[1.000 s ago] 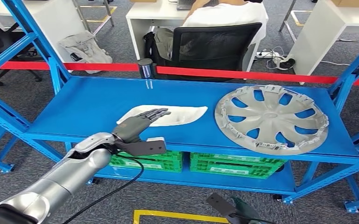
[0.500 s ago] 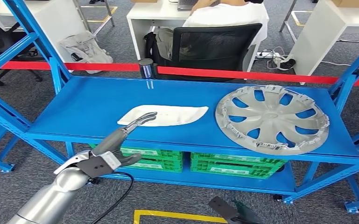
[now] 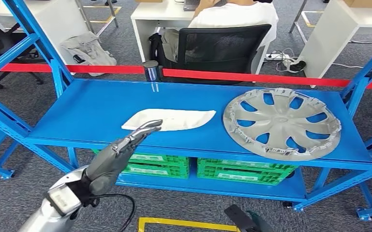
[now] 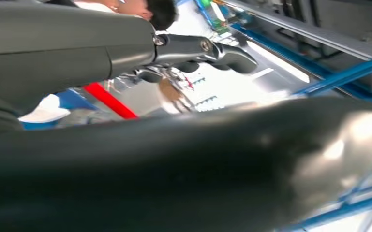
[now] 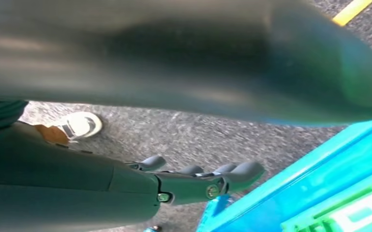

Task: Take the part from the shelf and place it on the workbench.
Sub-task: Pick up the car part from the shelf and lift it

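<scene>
With fingers open, the left hand draws back from the white part.

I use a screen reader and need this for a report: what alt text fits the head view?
The robot's left hand moves back, fingers extended and holding nothing, from a flat white part on a blue shelf. A grey wheel cover lies to its right, green crates sit below, and a person sits behind a red barrier tape.
</scene>
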Motion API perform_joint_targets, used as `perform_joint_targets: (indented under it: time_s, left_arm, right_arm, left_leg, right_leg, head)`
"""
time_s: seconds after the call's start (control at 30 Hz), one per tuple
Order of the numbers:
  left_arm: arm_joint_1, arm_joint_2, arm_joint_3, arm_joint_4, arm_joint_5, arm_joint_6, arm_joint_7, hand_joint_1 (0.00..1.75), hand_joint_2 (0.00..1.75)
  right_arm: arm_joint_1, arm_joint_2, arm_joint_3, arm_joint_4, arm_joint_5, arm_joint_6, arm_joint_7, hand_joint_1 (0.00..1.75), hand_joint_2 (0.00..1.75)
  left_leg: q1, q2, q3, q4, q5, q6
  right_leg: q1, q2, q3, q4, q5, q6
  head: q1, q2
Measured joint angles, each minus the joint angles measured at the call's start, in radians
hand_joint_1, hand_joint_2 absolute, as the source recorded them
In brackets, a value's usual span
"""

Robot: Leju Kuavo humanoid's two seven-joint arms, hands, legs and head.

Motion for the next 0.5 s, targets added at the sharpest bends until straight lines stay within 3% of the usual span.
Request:
perform_joint_targets:
  time_s: [0.5]
  left_arm:
    - [0.051,0.005,-0.019,-0.111,0.007,-0.004,-0.012,0.00,0.00]
  right_arm:
    - [0.015,0.004,-0.014,0.000,-0.004,-0.005,-0.011,0.00,0.00]
  left_leg:
    - [0.000,0.000,0.001,0.000,0.000,0.000]
  right_leg:
    - [0.000,0.000,0.002,0.000,0.000,0.000]
  head:
    - [0.000,0.000]
